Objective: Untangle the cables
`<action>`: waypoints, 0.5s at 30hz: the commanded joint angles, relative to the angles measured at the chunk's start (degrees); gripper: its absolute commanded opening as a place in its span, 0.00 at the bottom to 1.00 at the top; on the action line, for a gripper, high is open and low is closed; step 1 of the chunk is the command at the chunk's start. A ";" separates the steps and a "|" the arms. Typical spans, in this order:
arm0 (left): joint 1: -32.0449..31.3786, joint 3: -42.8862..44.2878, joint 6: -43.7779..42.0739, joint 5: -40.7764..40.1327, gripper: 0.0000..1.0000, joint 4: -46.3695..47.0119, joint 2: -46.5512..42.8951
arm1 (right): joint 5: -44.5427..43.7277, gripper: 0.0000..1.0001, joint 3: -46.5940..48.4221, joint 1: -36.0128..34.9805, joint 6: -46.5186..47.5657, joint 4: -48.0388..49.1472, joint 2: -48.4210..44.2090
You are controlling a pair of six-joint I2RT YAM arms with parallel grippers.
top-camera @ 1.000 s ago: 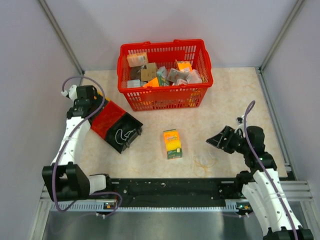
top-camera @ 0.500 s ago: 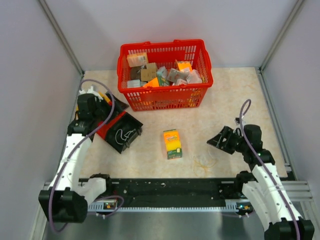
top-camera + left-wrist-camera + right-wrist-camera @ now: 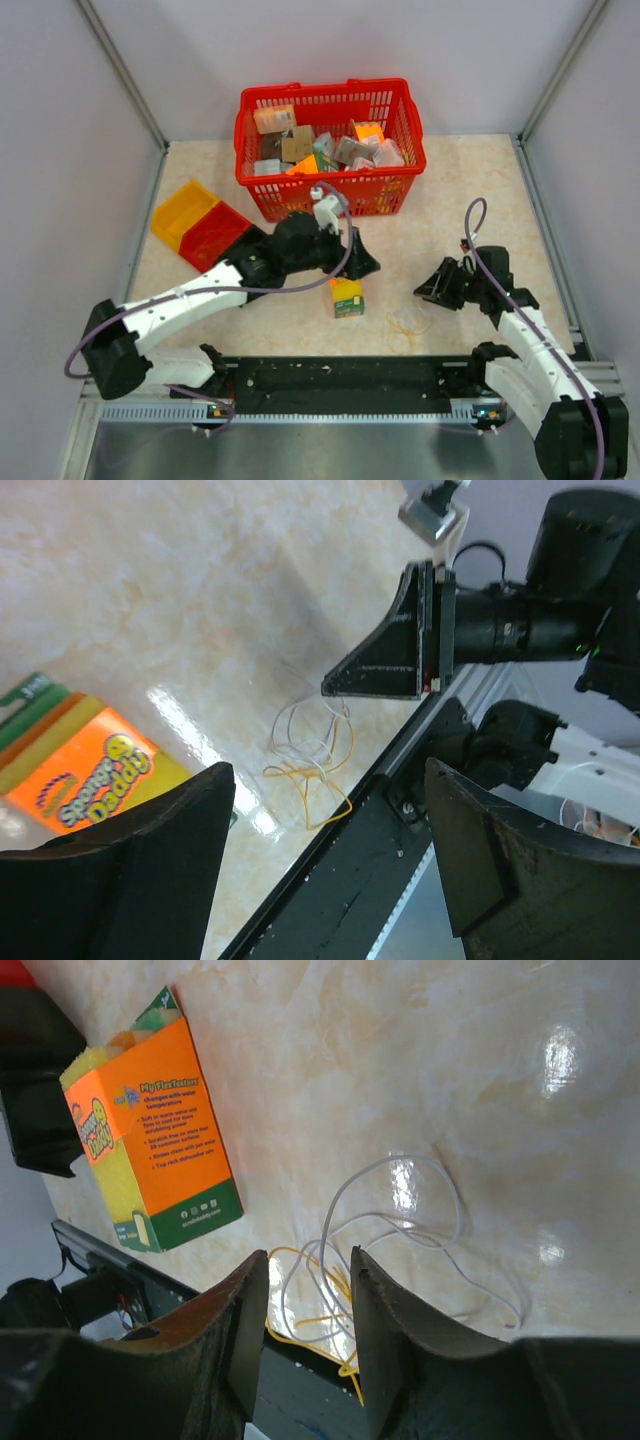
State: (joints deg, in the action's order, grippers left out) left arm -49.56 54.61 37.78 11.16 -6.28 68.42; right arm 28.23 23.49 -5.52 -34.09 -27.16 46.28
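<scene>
Two grippers sit close to the cables (image 3: 405,321), and neither one touches them. You can see the bundle lying loose on the table (image 3: 470,200) near its front edge, just ahead of the black rail: thin white loops tangled with thin yellow-orange ones.

Your left arm reaches across the middle of the table. The left gripper (image 3: 362,265) hangs over the top end of the yellow-green box (image 3: 347,298), to the left of the cables. From the left wrist view, its fingers (image 3: 130,880) are spread wide with nothing between them, and the cables show in the gap, down on the table.

Your right gripper (image 3: 430,285) is low over the table, just behind and to the right of the bundle, pointing left. In the right wrist view its fingers (image 3: 200,1350) stand only a narrow gap apart. Nothing is pinched; the wires lie on the surface beyond the tips.

Farther back stands the red basket (image 3: 325,190), full of small packets. A yellow bin (image 3: 180,212) and a red bin (image 3: 222,235) lie side by side at the left.
</scene>
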 commanded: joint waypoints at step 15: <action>-10.20 6.30 -2.27 -8.87 0.80 1.36 5.23 | 5.34 0.38 -3.18 -3.62 -3.18 14.15 8.03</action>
State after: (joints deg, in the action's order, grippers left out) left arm -59.44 61.52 36.69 4.23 -6.68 77.06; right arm 32.23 21.02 -8.10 -37.32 -17.02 53.80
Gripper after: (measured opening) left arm 0.805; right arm 0.381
